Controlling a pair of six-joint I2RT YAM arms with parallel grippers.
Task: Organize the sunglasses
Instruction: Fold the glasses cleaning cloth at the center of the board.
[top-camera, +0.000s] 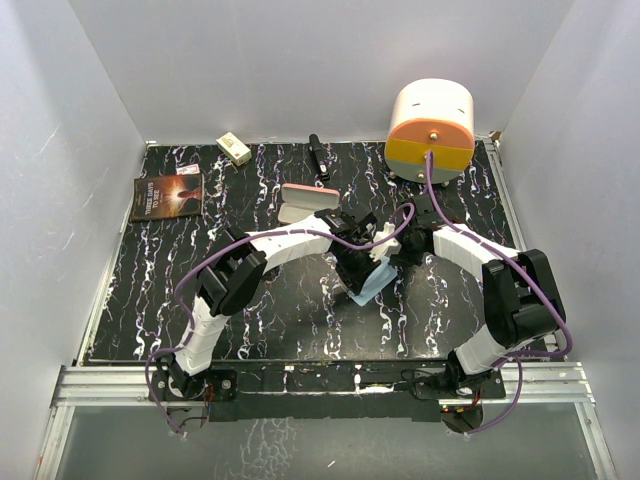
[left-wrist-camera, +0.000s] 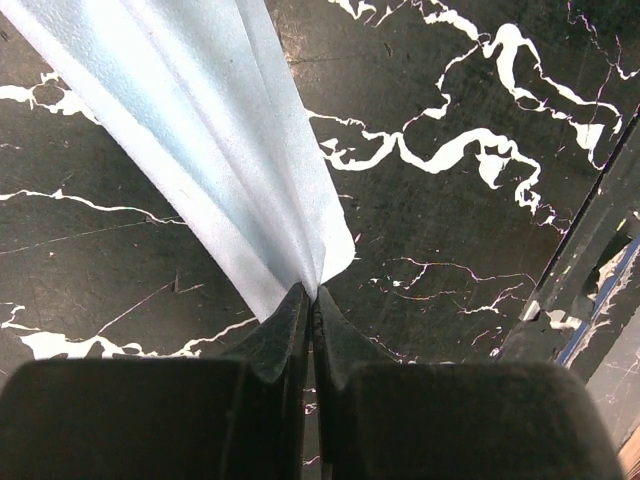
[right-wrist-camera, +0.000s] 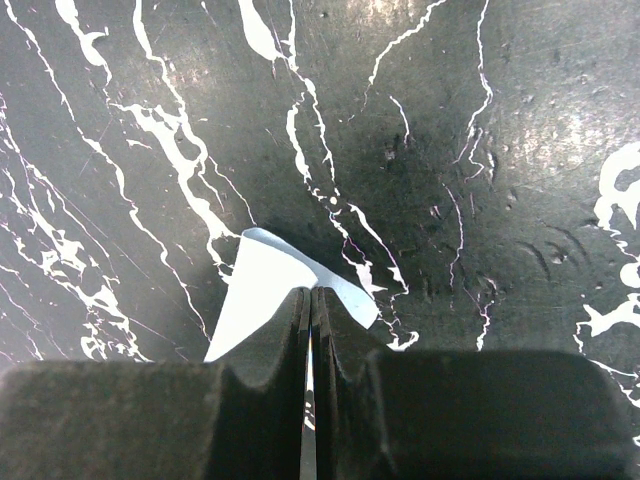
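Observation:
A light blue cloth (top-camera: 372, 281) hangs between both grippers at the middle of the black marbled table. My left gripper (top-camera: 352, 268) is shut on one edge of the cloth (left-wrist-camera: 200, 120), which stretches away from its tips (left-wrist-camera: 310, 292) in folds. My right gripper (top-camera: 392, 250) is shut on a corner of the cloth (right-wrist-camera: 258, 292), its tips (right-wrist-camera: 310, 292) pressed together just above the table. The pink oblong case (top-camera: 306, 201) lies just behind the left gripper. I cannot make out the sunglasses; they may be hidden under the arms.
A slim dark object (top-camera: 317, 158) lies at the back centre; I cannot tell what it is. A round white and orange device (top-camera: 431, 128) stands back right. A book (top-camera: 167, 195) and a small white box (top-camera: 233, 149) lie back left. White walls enclose the table.

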